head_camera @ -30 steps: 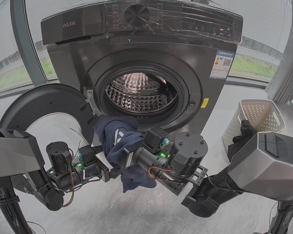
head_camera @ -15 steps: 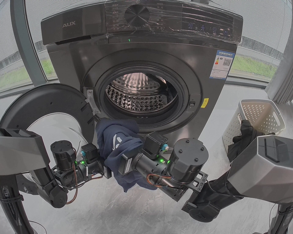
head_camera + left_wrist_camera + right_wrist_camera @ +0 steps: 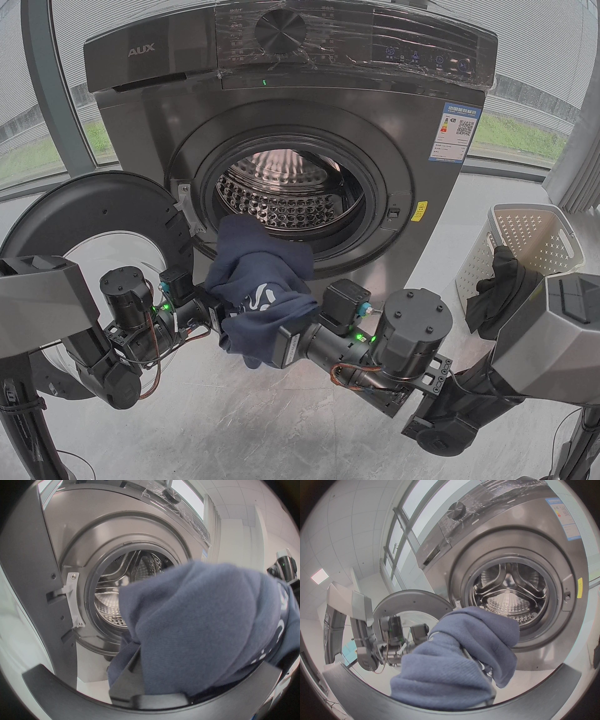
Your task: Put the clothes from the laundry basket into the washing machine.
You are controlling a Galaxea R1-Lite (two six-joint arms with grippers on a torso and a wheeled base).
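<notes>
The grey front-loading washing machine (image 3: 400, 144) has its round dark door (image 3: 87, 206) swung open at the left. The left gripper (image 3: 219, 312) and the right gripper (image 3: 286, 340) carry a navy-blue knit sweatshirt (image 3: 262, 275) between them (cloth buries both, so I cannot tell whether either is clamped). Its top fold is at the lower rim of the steel drum (image 3: 281, 194), which looks empty. At the right, a black garment (image 3: 500, 287) hangs over the rim of the white perforated plastic laundry basket (image 3: 537, 234). Nothing is loaded yet, I judge.
</notes>
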